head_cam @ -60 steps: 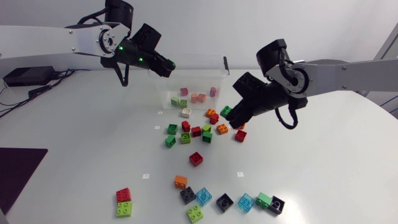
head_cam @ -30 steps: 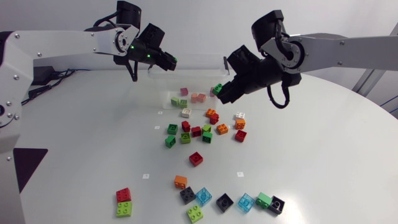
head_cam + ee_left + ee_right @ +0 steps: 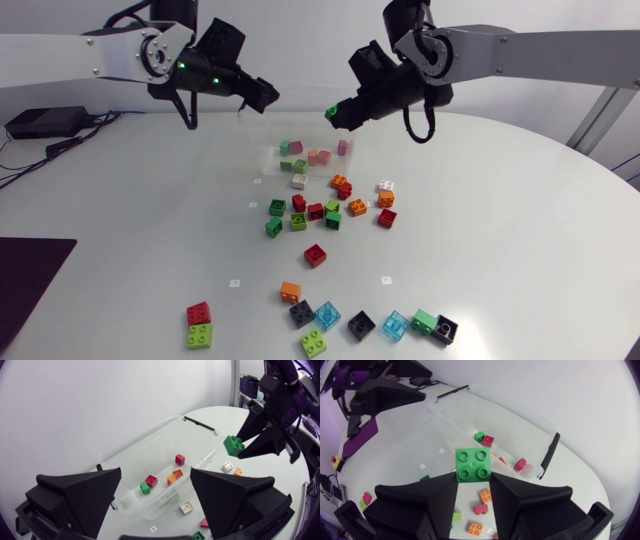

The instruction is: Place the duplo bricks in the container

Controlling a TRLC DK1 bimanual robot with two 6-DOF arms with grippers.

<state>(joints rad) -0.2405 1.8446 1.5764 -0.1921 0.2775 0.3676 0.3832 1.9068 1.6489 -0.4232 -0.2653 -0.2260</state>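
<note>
In the upper left of the head view the left gripper (image 3: pixel 262 95) hung above the table (image 3: pixel 130 220). Its fingers were spread wide with nothing between them. In its own wrist view the clear container (image 3: pixel 200 435) lay ahead of it and lower down.

The container sat at upper centre of the head view, its walls barely showing against the white top. It held a few pieces, among them a magenta brick (image 3: pixel 296 147) and pink bricks (image 3: pixel 318 157).

Just right of these, the right gripper (image 3: pixel 335 113) was clamped on a green brick (image 3: pixel 472 465). One finger pressed each side and the studs faced its wrist camera. The brick was held in the air, over or just beside the container's right end; which of the two could not be told.

Loose pieces lay on the table in the lower half of the frame:
- At lower left, a red brick (image 3: pixel 198 313) was touching a lime brick (image 3: pixel 198 336).
- At centre was a mixed cluster (image 3: pixel 315 210) of red, green and orange, with a lone red brick (image 3: pixel 315 255) just below it.
- Along the lower edge ran a scattered row (image 3: pixel 361 325) of orange, grey, pale blue, lime, black and green.
</note>
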